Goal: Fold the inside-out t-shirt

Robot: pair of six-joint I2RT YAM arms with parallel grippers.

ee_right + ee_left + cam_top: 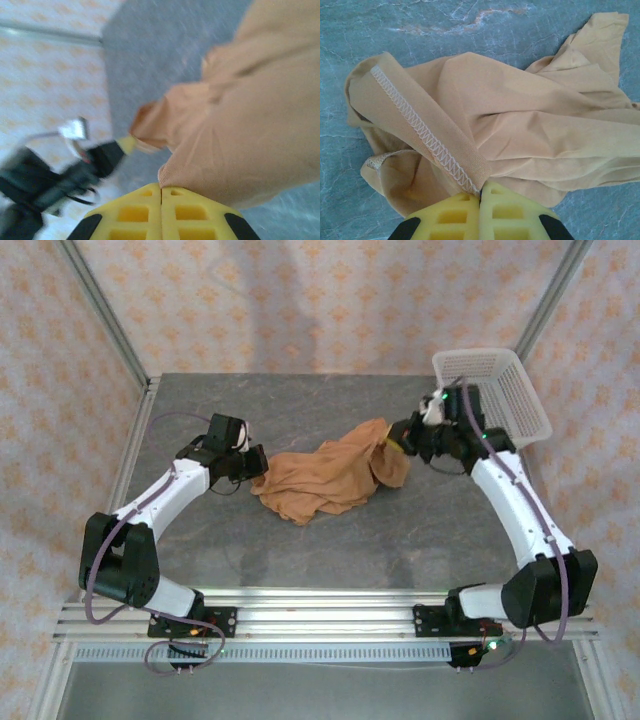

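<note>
Top external: t-shirt (325,485) lies between left tool (258,468) and right tool (398,438), each clenched on it.

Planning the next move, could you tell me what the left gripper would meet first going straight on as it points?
The inside-out t-shirt: the left gripper, jaws shut, pinches its stitched seam, with bunched cloth straight ahead.

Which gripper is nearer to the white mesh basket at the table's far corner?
Right. The right gripper is close beside the basket, at the t-shirt's end nearest it. The left gripper is across the table, at the garment's other end.
</note>
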